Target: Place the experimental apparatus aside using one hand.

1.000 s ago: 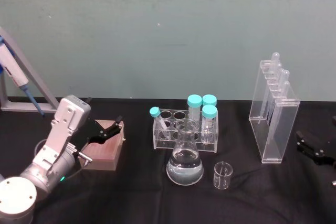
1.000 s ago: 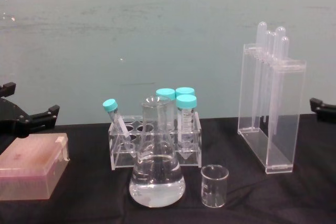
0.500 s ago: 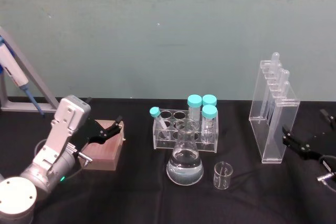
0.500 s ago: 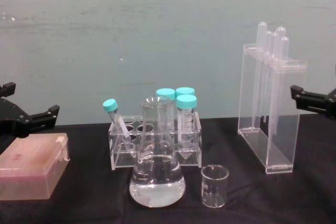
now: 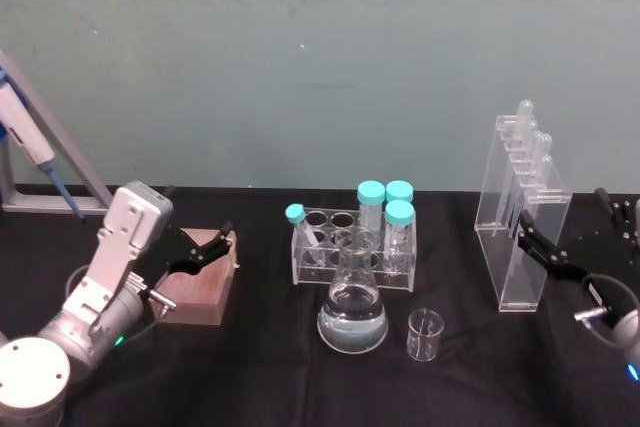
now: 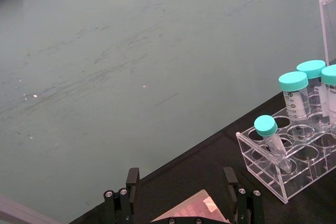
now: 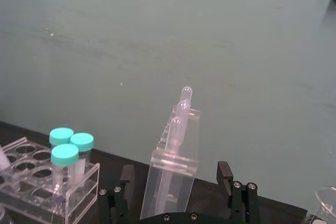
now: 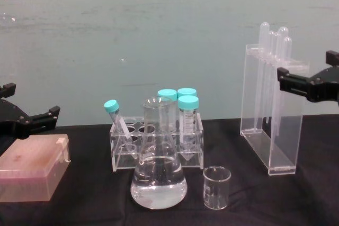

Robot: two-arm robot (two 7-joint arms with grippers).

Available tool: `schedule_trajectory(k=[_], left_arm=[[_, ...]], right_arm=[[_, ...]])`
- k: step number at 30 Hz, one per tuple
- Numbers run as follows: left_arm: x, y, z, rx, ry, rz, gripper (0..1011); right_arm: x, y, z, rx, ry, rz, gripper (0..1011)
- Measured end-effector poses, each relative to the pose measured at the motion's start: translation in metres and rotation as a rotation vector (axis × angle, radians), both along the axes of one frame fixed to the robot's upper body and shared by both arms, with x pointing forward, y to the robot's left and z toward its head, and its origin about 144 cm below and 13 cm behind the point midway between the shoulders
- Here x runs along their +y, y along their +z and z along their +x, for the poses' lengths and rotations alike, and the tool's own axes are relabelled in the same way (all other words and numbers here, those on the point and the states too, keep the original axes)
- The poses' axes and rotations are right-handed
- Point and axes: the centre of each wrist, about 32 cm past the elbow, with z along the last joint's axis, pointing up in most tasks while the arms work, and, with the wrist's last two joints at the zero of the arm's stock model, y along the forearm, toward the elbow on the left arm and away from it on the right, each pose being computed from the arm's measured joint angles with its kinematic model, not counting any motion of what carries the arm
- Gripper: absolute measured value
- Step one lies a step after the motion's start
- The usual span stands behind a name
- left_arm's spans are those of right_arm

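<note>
The tall clear acrylic stand [image 5: 520, 237] with round-topped tubes stands at the right of the black table, also in the chest view [image 8: 271, 115]. My right gripper [image 5: 572, 227] is open just to the stand's right, one finger overlapping its front edge [image 8: 310, 70]. In the right wrist view the stand [image 7: 176, 166] lies ahead, framed by the two fingers of the right gripper [image 7: 176, 174]; I cannot tell whether they touch it. The conical flask [image 5: 352, 312] holding clear liquid and the small beaker [image 5: 424, 335] stand at the centre front. My left gripper [image 5: 195, 219] hangs open at the left.
A clear rack [image 5: 355, 247] of teal-capped tubes stands behind the flask. A pinkish-brown box [image 5: 195, 287] lies under the left gripper [image 8: 29, 101]. A pipette on a holder [image 5: 25, 147] is at the far left. Bare black tabletop lies in front of the stand.
My right gripper has come in from the right edge, rising and moving toward the acrylic stand. The left arm and the labware have not moved.
</note>
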Motion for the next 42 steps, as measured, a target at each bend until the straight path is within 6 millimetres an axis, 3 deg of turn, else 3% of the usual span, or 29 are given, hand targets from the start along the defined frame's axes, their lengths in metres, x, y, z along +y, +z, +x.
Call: schedule_trajectory(k=[42], left_arm=[[0.0,0.0,0.0,0.0,0.0,0.0,1000]], right_arm=[[0.034,-0.001,0.042,-0.015,-0.056,0.126,1000]])
